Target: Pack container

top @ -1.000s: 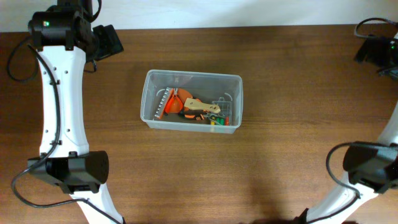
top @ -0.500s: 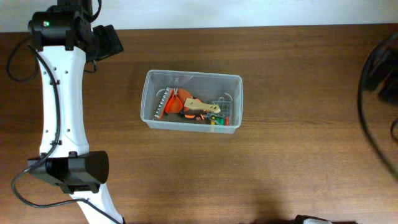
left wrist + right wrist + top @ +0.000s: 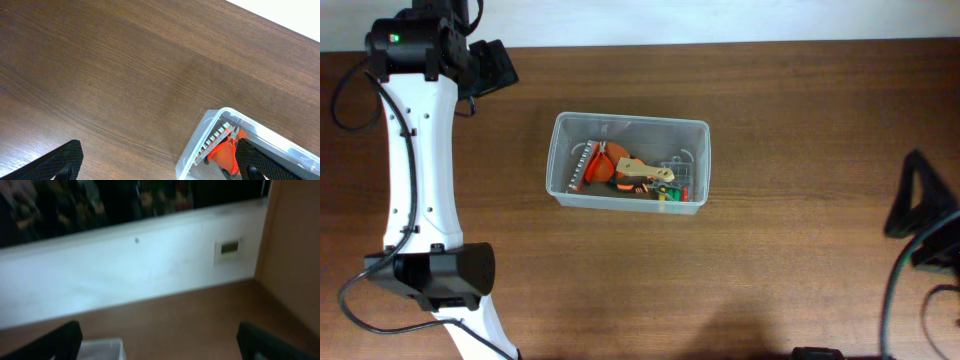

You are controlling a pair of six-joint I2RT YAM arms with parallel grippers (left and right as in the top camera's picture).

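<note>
The container (image 3: pixel 630 121), a clear plastic tub, stands mid-table. It holds orange-handled pliers (image 3: pixel 601 165), a strip of metal sockets (image 3: pixel 580 166), a wooden-handled tool (image 3: pixel 645 172) and a small clear case of coloured bits (image 3: pixel 678 188). My left gripper (image 3: pixel 493 67) hovers at the far left, apart from the tub, open and empty. In the left wrist view (image 3: pixel 160 169) the tub's corner (image 3: pixel 196 147) shows between its fingers. My right gripper (image 3: pixel 165 349) is open and empty. Its blurred view shows a tub corner (image 3: pixel 102 349) low left.
The table is bare brown wood (image 3: pixel 800 110) around the tub. A dark blurred part of the right arm (image 3: pixel 922 212) is at the right edge. A white wall (image 3: pixel 150 280) runs behind the table's far edge.
The right arm has swung from the far right corner down along the right edge and is blurred. The left arm and the tub have not moved.
</note>
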